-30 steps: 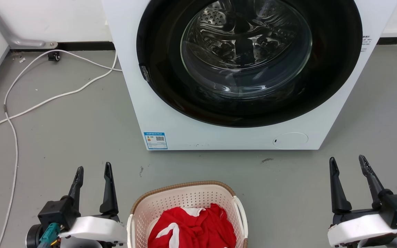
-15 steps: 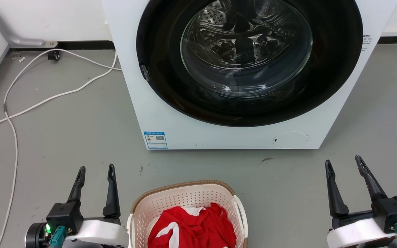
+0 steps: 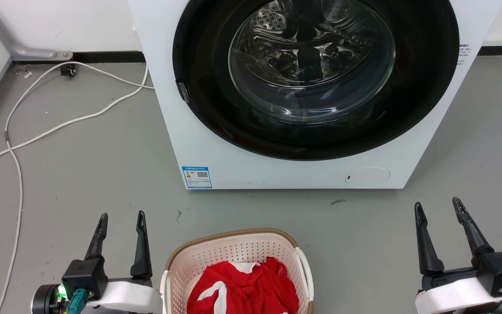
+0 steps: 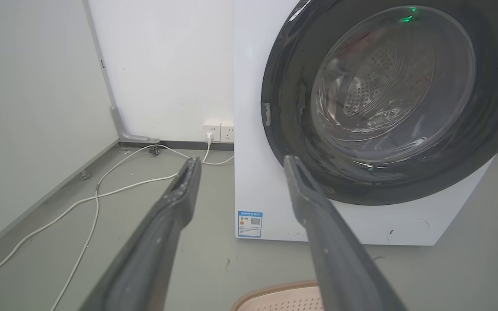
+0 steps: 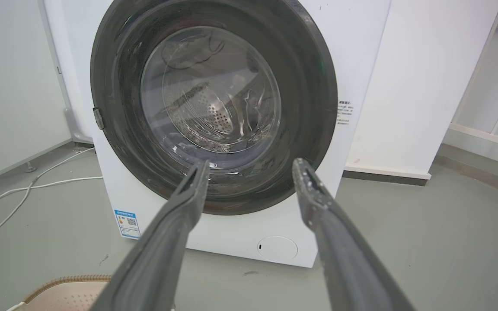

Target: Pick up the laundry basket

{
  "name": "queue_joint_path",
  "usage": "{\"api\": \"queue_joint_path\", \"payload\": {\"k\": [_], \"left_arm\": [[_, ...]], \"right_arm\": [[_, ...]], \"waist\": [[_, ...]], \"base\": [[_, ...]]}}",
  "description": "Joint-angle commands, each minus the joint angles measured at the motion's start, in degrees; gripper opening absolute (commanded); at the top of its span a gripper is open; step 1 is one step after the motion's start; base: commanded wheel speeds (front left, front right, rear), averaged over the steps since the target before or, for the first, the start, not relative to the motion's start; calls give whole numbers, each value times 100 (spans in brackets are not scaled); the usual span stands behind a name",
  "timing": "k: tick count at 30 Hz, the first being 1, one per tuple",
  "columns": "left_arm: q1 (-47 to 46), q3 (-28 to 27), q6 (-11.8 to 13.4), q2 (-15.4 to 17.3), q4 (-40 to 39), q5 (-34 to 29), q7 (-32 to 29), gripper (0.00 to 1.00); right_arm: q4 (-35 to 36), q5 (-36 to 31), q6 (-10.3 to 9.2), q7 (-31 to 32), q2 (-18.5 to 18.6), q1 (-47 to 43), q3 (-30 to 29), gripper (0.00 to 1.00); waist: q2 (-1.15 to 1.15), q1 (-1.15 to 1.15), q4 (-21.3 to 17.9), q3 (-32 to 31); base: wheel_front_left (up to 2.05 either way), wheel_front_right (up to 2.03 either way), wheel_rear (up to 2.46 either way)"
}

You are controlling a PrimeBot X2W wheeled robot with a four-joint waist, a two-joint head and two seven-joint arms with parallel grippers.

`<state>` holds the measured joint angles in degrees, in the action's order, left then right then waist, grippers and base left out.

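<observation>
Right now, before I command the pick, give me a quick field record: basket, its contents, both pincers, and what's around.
laundry basket: on floor, untouched
contents: red garment with white trim
left pincer: open, empty, beside basket's left side
right pincer: open, empty, well off to basket's right
washing machine: behind basket, apart from it
cable: loose on floor, far left

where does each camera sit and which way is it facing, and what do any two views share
Head view: on the head, facing forward and down at the washing machine and laundry basket; left gripper lower left, right gripper lower right, jaws open.
Left wrist view: on the left wrist, facing along its own fingers at the machine and a white cable.
Right wrist view: on the right wrist, facing along its own fingers at the machine's door.
Shared: both wrist views catch the basket's brown rim.
</observation>
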<state>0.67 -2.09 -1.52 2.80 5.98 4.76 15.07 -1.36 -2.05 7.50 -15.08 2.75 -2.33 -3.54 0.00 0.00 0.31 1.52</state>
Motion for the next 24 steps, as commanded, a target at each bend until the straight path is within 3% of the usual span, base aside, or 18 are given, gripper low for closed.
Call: {"api": "queue_joint_path", "payload": {"k": [1,24], "left_arm": [[34,-8,-6,15,11,12,16,100],[-126,-46,-2,14,156,-14,16,100]], "right_arm": [[-2,65,-2,-14,23,-51,1,100],[-74,276,-2,-14,22,68,179,100]], "waist": [[0,0,1,-1],[0,0,13,123]], "base": [[0,0,0],[0,0,0]]}}
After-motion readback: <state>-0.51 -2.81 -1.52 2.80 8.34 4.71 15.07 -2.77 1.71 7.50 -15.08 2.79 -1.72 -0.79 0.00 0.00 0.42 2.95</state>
